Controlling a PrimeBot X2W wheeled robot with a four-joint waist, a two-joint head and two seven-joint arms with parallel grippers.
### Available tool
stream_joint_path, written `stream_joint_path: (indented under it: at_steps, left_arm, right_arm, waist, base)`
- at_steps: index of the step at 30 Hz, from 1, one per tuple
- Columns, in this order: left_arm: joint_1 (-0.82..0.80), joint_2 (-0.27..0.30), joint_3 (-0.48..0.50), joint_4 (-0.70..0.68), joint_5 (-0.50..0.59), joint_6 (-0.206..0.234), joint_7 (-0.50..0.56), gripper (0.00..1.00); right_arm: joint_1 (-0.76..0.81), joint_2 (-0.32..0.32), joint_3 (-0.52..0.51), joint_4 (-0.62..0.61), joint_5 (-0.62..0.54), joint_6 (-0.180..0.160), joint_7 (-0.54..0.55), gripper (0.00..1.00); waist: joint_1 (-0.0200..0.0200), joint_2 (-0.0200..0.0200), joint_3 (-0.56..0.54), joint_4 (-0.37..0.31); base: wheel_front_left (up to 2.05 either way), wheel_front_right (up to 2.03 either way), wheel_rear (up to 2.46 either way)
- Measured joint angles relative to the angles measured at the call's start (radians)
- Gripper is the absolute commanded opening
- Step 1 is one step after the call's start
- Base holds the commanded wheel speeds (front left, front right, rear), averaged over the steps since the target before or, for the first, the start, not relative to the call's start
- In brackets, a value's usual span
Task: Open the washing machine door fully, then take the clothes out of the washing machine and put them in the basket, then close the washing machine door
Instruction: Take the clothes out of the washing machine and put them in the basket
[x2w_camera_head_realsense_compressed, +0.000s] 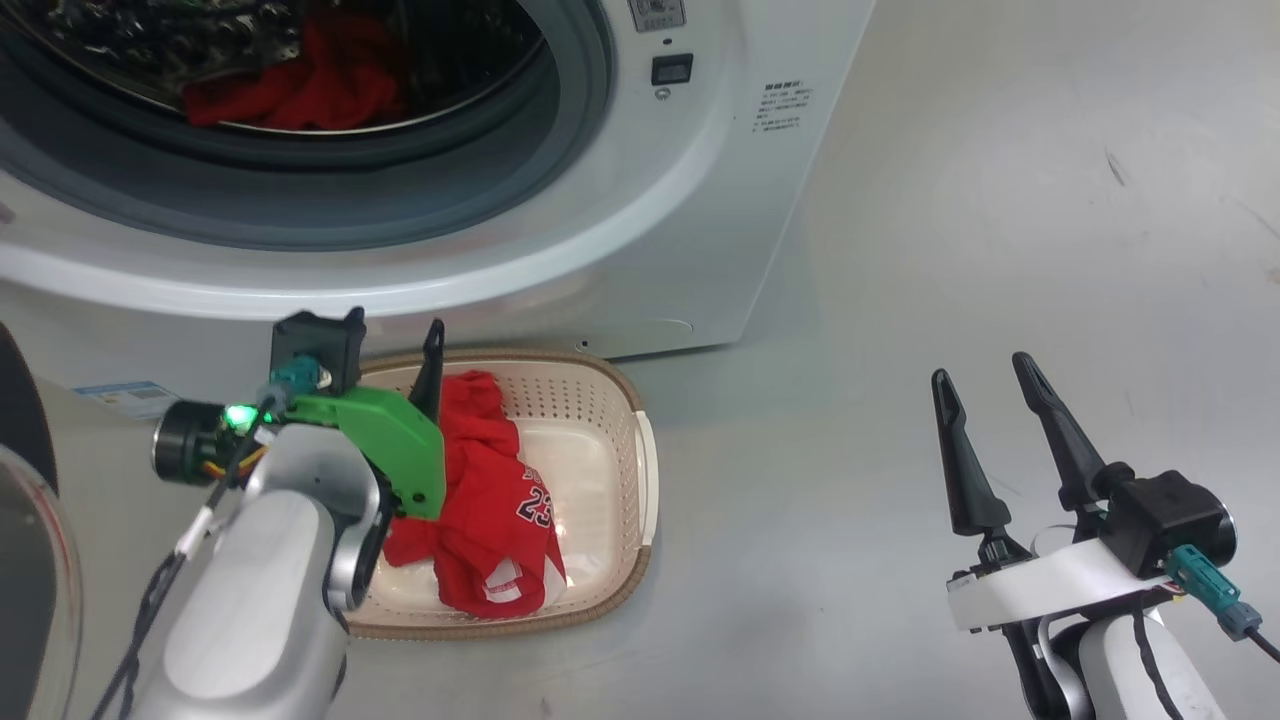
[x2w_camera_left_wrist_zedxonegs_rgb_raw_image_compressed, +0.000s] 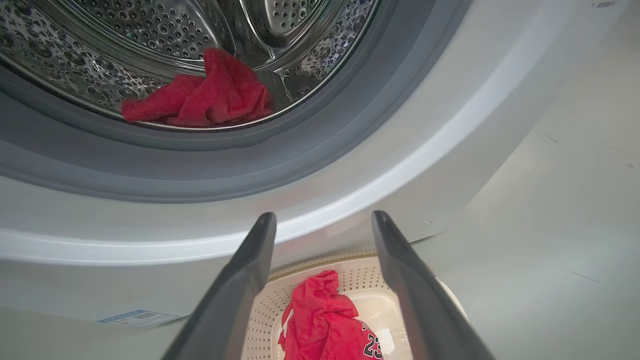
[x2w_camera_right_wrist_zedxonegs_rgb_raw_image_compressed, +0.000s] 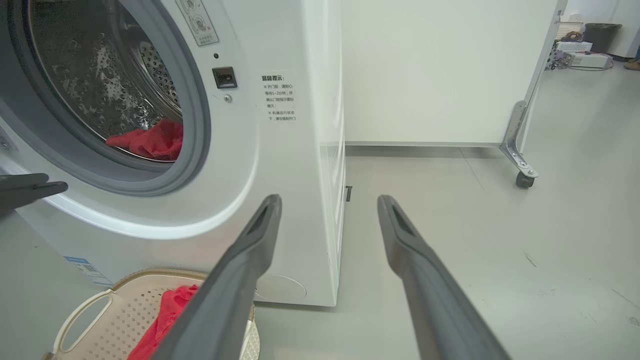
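Left hand hovering open over the basket, before the washer.
It is gripping nothing; a red jersey is lying crumpled in the basket, just beside the washer's front. More red cloth is sitting in the drum. Right hand is hanging open, empty, well apart over the floor. Door is standing open at left.

washing machine mouth: unblocked | basket below | floor right: free
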Motion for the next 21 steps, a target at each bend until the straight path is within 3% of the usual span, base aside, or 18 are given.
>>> stream_joint_path:
  at_steps: [10,21]
  left_arm:
    - [-0.285,0.070,0.039,0.040,0.000,-0.026,0.199,1.00]
    - [-0.496,0.190,0.114,0.105,0.040,-0.020,0.306,1.00]
  right_arm:
    - [-0.079,0.007,0.015,-0.003,0.031,0.009,-0.002,1.00]
    - [-0.171,0.015,0.050,0.041,0.072,0.023,-0.012,1.00]
  waist:
    - [0.0001,0.0000,0.138,-0.056]
    - [0.0002,0.0000,0.259,-0.139]
  base:
    - [0.00,0.00,0.00]
    - [0.00,0.00,0.00]
